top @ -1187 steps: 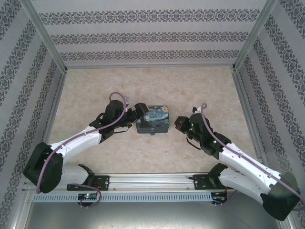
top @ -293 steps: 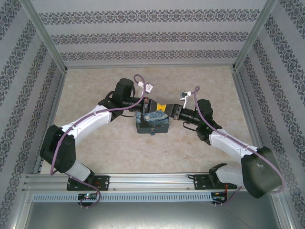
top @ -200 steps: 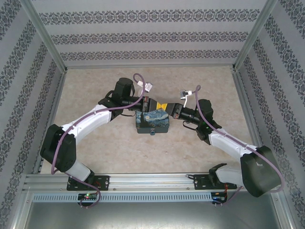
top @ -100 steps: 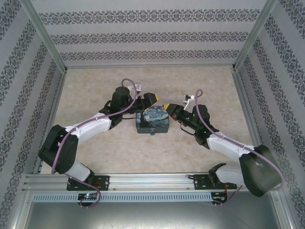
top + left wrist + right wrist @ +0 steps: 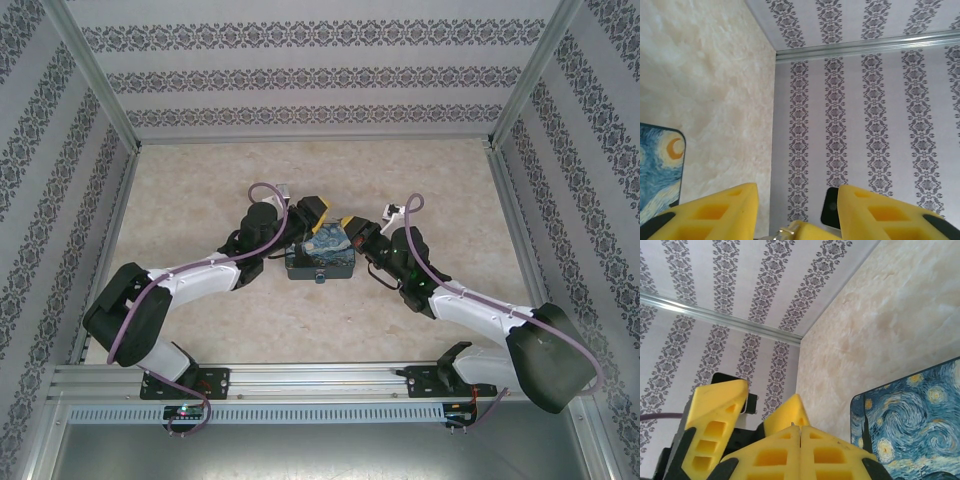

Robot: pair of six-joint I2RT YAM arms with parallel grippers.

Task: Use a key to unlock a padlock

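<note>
Here, the left gripper [image 5: 796,195] is parted, the right gripper [image 5: 800,429] clenched just beside it; the box [image 5: 912,415] lies close below both.

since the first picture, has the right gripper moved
Yes: the right gripper went left and away from the near rail, from beside the night-sky box to its far right corner.

High rear overview; close wrist views, seemingly wallward, sharing the box [image 5: 657,170]
</note>
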